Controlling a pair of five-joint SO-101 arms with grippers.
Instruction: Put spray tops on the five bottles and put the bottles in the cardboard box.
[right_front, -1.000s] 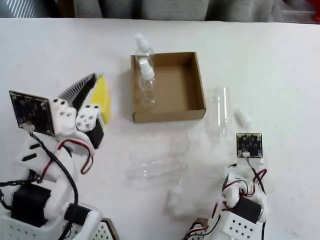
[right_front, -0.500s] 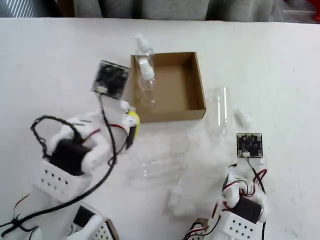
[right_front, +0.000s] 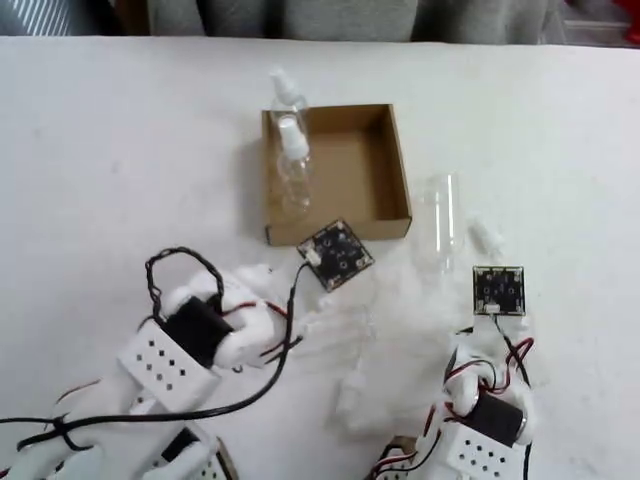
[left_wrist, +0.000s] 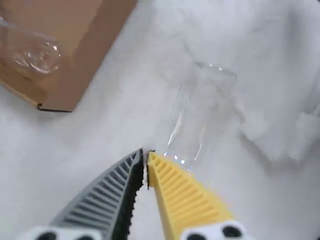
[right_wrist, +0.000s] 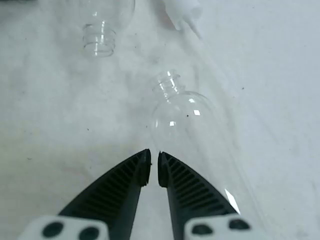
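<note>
The cardboard box (right_front: 350, 170) lies open at the table's middle, with one spray-topped bottle (right_front: 292, 165) lying inside. A second topped bottle (right_front: 284, 92) rests in the box too, its top sticking out over the back edge. My left arm (right_front: 200, 335) stretches in front of the box. Its grey and yellow gripper (left_wrist: 145, 156) is shut, its tips at the end of a clear topless bottle (left_wrist: 200, 112) lying on the table. My right gripper (right_wrist: 150, 164) is shut, just short of another topless bottle (right_wrist: 197, 127). A third bottle's open neck (right_wrist: 100, 37) and a loose spray top (right_wrist: 184, 12) lie beyond.
A clear bottle (right_front: 443, 225) and a white spray top (right_front: 487, 238) lie right of the box. Another spray top (right_front: 352, 395) lies near the table's front. The box's front corner (left_wrist: 55, 102) stands close to my left gripper. The table's left and far side are bare.
My left arm has swung from the table's left side to the middle, in front of the box, and now lies over the bottle there. The right arm has not moved.
</note>
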